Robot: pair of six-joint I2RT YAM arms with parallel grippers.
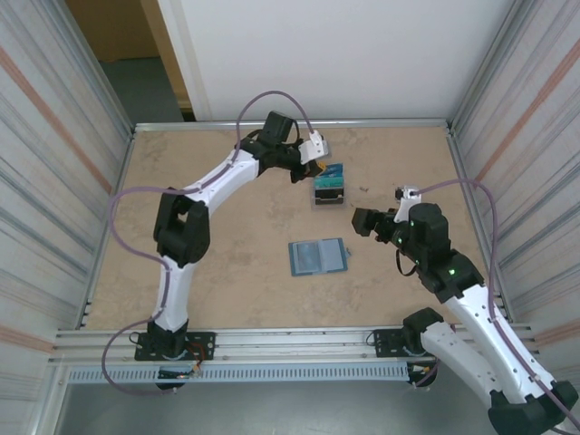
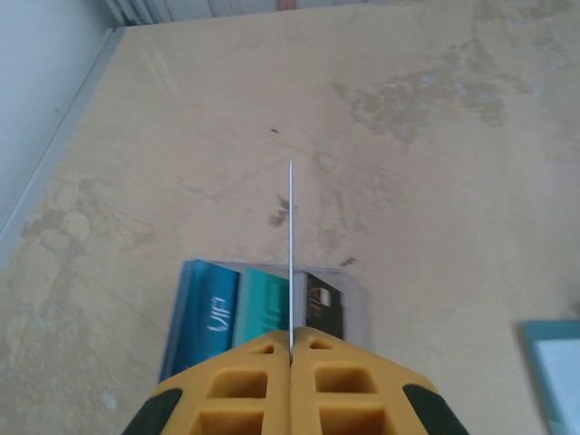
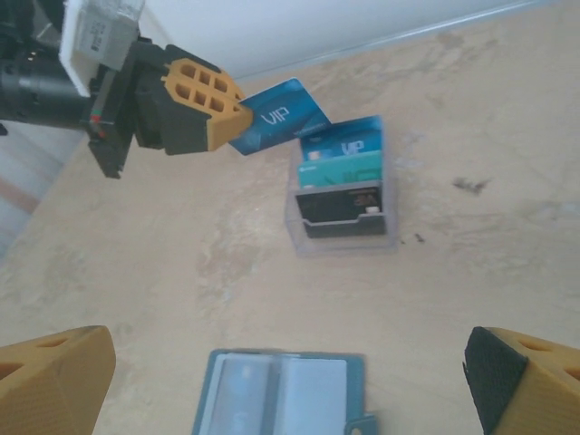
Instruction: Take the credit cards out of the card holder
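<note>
Table (image 1: pixel 258 191): beige, mottled surface, walled on two sides by ribbed metal panels.
Card holder (image 1: pixel 317 256): teal-blue wallet lying open and flat near the middle of the table, its pale grey-blue pockets facing up. Neither gripper touches it. Whether any card sits in its pockets cannot be told.
Left gripper (image 3: pixel 237 118): its yellow fingers (image 2: pixel 249 381) are pressed together, pinching one credit card by a corner.
Held card (image 3: pixel 279 113): blue, printed "VIP", lifted off the table just above and beside the stand. The left wrist camera sees it edge-on, as a thin upright line (image 2: pixel 291 236).
Stand (image 3: pixel 344 227): small clear holder with a dark front, on the far side of the wallet and apart from it.
Standing cards (image 3: pixel 349 154): upright in the stand – a blue one at the back, a teal one before it, a dark one in front.
Right gripper (image 3: pixel 290 353): jaws spread wide and empty, hovering beyond the wallet's far right corner and facing the stand.
</note>
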